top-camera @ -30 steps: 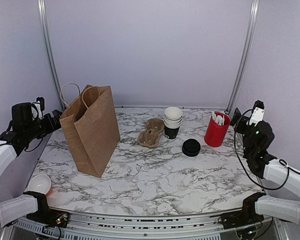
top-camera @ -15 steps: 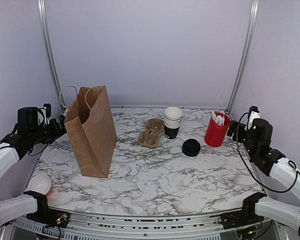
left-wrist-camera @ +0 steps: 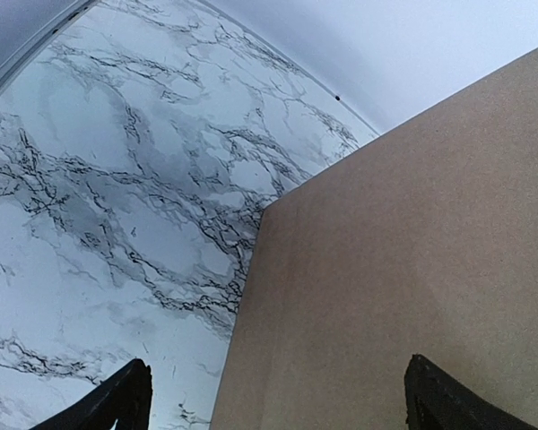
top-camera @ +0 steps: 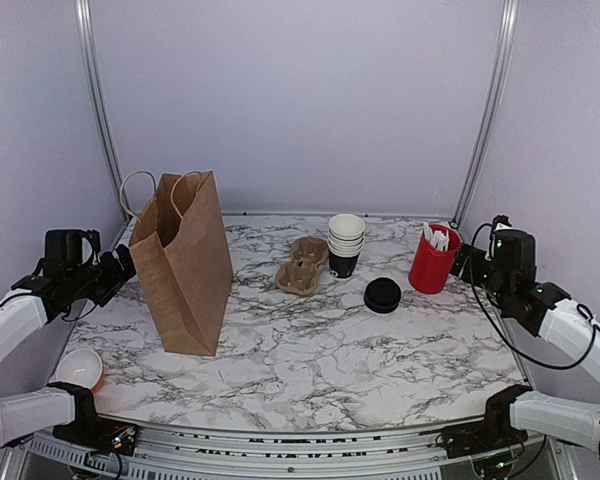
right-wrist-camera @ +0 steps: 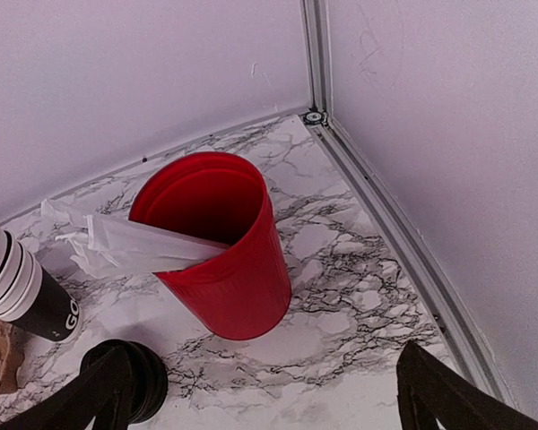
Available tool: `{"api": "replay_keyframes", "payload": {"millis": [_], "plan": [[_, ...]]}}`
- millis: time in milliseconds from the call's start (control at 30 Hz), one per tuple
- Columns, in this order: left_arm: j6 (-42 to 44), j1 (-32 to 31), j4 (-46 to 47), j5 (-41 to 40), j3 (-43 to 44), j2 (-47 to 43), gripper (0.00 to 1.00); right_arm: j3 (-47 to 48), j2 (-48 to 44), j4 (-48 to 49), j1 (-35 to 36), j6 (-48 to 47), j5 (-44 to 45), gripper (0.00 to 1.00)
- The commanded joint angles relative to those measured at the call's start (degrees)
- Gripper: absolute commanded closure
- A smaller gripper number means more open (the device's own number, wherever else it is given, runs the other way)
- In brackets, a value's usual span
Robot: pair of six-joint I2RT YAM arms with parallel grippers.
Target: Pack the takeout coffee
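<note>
The takeout coffee as a single lidded cup is out of view. A low round black lid piece (top-camera: 382, 295) lies mid-table, also seen as the black lid (right-wrist-camera: 125, 381) at the right wrist view's lower left. The brown paper bag (top-camera: 185, 260) stands upright at the left, mouth up. My left gripper (top-camera: 120, 265) is open just left of the bag, whose side wall (left-wrist-camera: 403, 269) fills the space between the fingers. My right gripper (top-camera: 465, 262) is open beside the red cup (top-camera: 433, 258), empty, with bare marble between its fingers (right-wrist-camera: 430, 394).
A stack of white-rimmed nested cups (top-camera: 345, 245) and a brown pulp cup carrier (top-camera: 302, 265) sit at the back centre. The red cup (right-wrist-camera: 220, 246) holds white sticks. A white-inside cup (top-camera: 80, 368) sits off the table's left edge. Walls and rail (right-wrist-camera: 386, 224) close the right side.
The bag has turned slightly within the last second and still stands upright. My left gripper has come down beside it. My right arm has lowered toward the red cup.
</note>
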Motion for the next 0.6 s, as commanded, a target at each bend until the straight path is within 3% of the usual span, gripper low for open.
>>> {"api": "replay_keyframes", "payload": {"millis": [0,300,467,567], "plan": [[2.1,0.5,1.9,2.2,0.2,0.0,0.01,0.7,-0.1,-2.5,0.3,2.0,-1.0,0.0],[1.7,-5.7,0.6,-2.7,-1.3,-0.9,0.01,1.5,3.9,-7.4,6.1,3.8,-3.9,0.02],[2.9,-13.4,-1.0,-7.2,-0.4,0.6,0.01,1.5,4.1,-11.0,13.9,7.1,-2.3,0.04],[1.8,-14.4,-1.5,-8.8,-1.1,1.2,0.01,2.1,4.6,-14.9,19.1,11.0,-1.9,0.06]]}}
